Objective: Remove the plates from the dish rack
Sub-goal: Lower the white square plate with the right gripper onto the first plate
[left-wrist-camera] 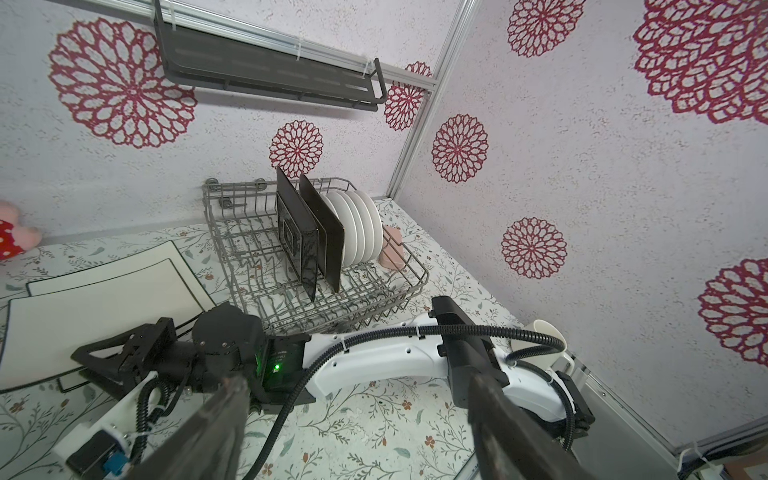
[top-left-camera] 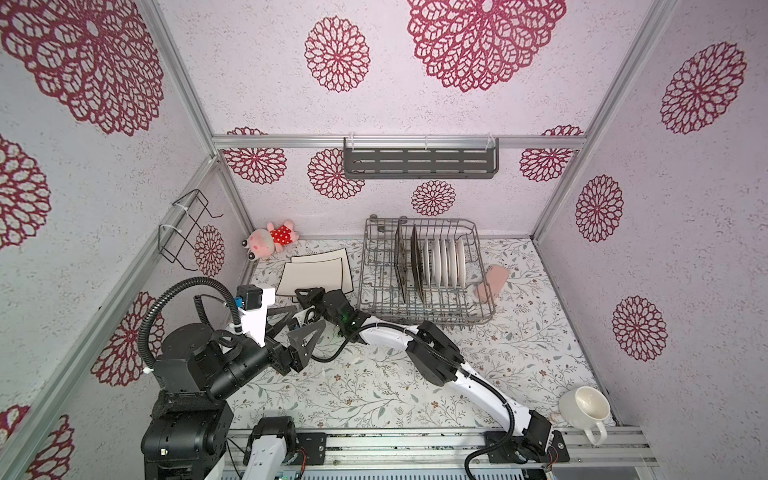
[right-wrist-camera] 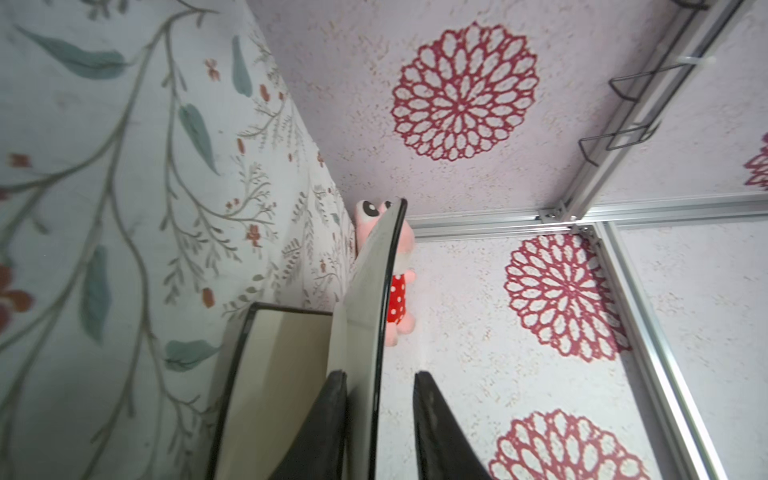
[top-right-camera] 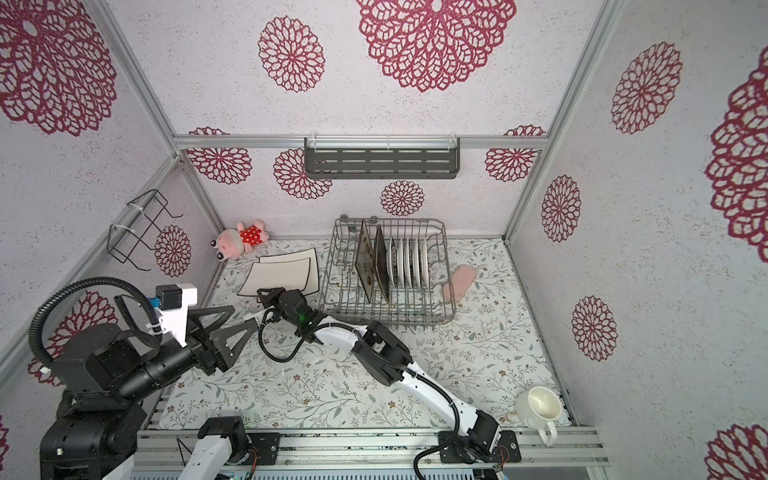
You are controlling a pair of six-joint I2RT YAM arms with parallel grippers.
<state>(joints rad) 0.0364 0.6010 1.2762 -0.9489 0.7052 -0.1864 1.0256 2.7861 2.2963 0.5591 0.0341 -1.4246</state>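
Right wrist view: the right gripper (right-wrist-camera: 379, 376), jaws a little apart, sits around the edge of the top white square plate (right-wrist-camera: 365, 291), which is still tilted up above the lower white square plate (right-wrist-camera: 282, 353). It should open wider, then back straight out. The left gripper (top-right-camera: 244, 315) hangs wide open, empty. The far dish rack (top-left-camera: 465, 320) holds brown plates (top-left-camera: 401, 266) and round plates (top-left-camera: 446, 257), hard to count.

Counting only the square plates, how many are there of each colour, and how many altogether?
White square plates with dark rims: 2, overlapping on the table beside the dish rack
Dark brown square plates: 2, upright in the dish rack
Total: 4
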